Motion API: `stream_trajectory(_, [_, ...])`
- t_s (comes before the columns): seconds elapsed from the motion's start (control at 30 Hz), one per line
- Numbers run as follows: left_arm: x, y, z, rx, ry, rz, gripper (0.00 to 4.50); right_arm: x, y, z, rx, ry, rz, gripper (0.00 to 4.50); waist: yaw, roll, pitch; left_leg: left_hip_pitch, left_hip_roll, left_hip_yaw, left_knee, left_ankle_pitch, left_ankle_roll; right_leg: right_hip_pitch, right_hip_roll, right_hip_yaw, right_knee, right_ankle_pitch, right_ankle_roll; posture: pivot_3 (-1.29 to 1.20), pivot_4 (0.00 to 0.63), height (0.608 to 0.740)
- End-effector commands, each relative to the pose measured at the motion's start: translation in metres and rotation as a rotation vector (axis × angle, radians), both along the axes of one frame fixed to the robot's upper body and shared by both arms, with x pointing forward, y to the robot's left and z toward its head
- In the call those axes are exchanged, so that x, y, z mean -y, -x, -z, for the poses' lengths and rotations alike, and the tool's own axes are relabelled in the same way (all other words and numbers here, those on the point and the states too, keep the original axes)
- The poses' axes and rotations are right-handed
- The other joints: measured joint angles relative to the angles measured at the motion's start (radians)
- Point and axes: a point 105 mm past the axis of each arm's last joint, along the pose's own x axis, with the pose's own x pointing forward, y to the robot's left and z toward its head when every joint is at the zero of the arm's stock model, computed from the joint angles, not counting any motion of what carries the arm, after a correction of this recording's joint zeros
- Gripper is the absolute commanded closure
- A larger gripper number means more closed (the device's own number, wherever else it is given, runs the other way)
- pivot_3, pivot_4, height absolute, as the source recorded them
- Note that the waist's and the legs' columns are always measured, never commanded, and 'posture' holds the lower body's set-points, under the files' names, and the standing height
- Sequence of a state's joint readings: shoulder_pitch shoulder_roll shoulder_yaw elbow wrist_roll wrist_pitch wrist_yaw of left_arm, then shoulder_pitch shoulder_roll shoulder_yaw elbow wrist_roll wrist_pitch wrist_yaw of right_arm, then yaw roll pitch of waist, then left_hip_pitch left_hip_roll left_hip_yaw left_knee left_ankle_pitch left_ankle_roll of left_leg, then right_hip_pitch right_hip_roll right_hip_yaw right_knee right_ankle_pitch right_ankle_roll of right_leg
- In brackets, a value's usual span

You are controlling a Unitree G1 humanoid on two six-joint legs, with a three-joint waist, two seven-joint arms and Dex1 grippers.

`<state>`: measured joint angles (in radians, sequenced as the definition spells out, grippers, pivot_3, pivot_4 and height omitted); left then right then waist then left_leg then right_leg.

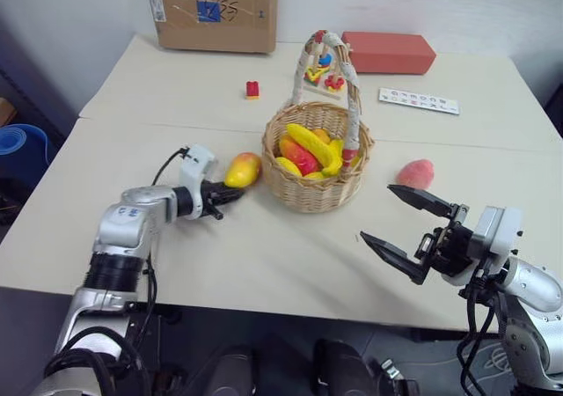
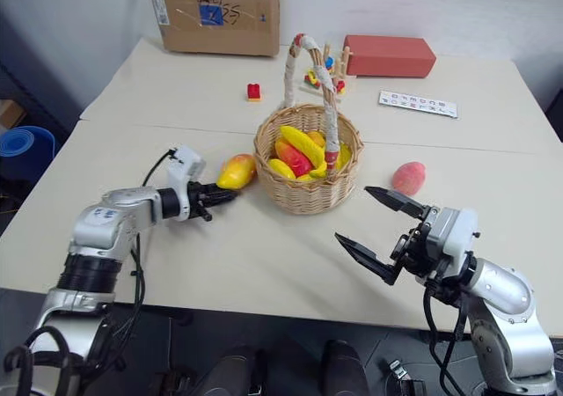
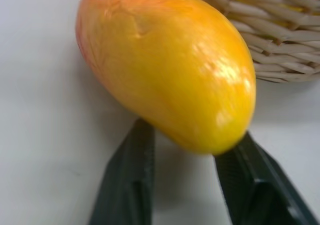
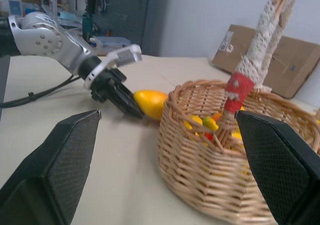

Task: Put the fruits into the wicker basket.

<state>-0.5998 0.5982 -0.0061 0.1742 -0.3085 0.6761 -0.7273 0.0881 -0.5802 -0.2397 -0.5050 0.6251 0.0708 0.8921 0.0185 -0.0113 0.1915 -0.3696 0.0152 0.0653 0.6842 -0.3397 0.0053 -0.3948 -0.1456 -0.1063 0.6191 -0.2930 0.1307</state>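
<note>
Left tool (image 1: 230,193): still closing at the near tip of the mango (image 1: 243,170), left of centre in the head view.
Mango: on the desk (image 1: 176,106), just beside the wicker basket (image 1: 318,150).
Right tool (image 1: 406,229): released, fingers spread wide, lower right.
Peach (image 1: 415,173): on the desk, right of the basket, apart from it.
Basket: centre, holding yellow and red fruit.

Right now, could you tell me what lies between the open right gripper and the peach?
Nothing: in the left eye view, only bare table separates the right gripper from the peach, which lies just beyond its upper finger.
</note>
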Motion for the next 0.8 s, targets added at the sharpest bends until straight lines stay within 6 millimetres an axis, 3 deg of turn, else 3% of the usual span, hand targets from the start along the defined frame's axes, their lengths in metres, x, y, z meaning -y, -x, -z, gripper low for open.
stream_trajectory(0.03, [-0.031,0.010,-0.013,0.090,-0.068,0.022,3.76,-0.001,0.005,-0.006,0.023,-0.003,-0.003,0.00,-0.006,0.000,0.000,0.001,0.000,0.000,0.000,0.000,0.000,0.000,0.000,0.000,0.000,0.000,0.000,0.00,0.150,0.740])
stream_trajectory(0.17, [-0.040,0.025,-0.020,0.102,-0.102,0.116,3.76,-0.001,0.005,-0.004,0.008,-0.004,-0.003,0.00,0.000,0.000,0.000,0.000,0.000,0.000,0.000,0.000,0.000,0.000,0.000,0.001,0.000,0.000,0.000,0.00,0.150,0.740])
stream_trajectory(0.27, [-0.041,0.025,-0.038,0.159,-0.106,0.151,3.19,-0.001,0.004,-0.004,0.005,-0.003,0.000,0.00,0.009,0.000,0.000,-0.001,-0.001,-0.001,0.000,-0.001,0.001,0.000,-0.001,0.000,0.000,0.000,0.000,0.00,0.150,0.740])
stream_trajectory(0.53, [-0.010,0.014,-0.077,0.234,-0.146,0.302,0.69,-0.004,0.002,-0.010,0.009,0.000,-0.005,0.00,0.006,0.000,0.000,-0.001,-0.001,0.000,0.000,-0.001,0.002,0.000,-0.001,0.000,0.000,0.000,0.000,0.00,0.150,0.740])
stream_trajectory(0.57, [-0.008,0.005,-0.076,0.223,-0.173,0.286,0.36,-0.005,0.002,-0.011,0.009,-0.002,-0.006,0.00,0.005,0.000,0.000,-0.001,-0.001,0.000,0.000,-0.001,0.002,0.000,0.000,0.000,0.000,0.000,0.000,0.00,0.150,0.740])
stream_trajectory(0.73, [0.013,-0.031,-0.047,0.116,-0.297,0.280,0.36,-0.014,0.001,-0.017,0.019,-0.011,-0.017,0.00,0.007,0.000,0.000,0.000,-0.002,0.001,0.000,-0.001,0.002,0.000,0.000,0.000,0.000,0.000,0.000,0.00,0.150,0.740])
stream_trajectory(0.8, [0.012,-0.041,-0.036,0.096,-0.363,0.252,0.36,-0.016,0.003,-0.019,0.023,-0.017,-0.017,0.00,0.005,-0.001,0.000,-0.001,-0.002,0.001,0.000,-0.001,0.002,0.000,0.000,0.000,0.000,0.000,0.000,0.00,0.150,0.740])
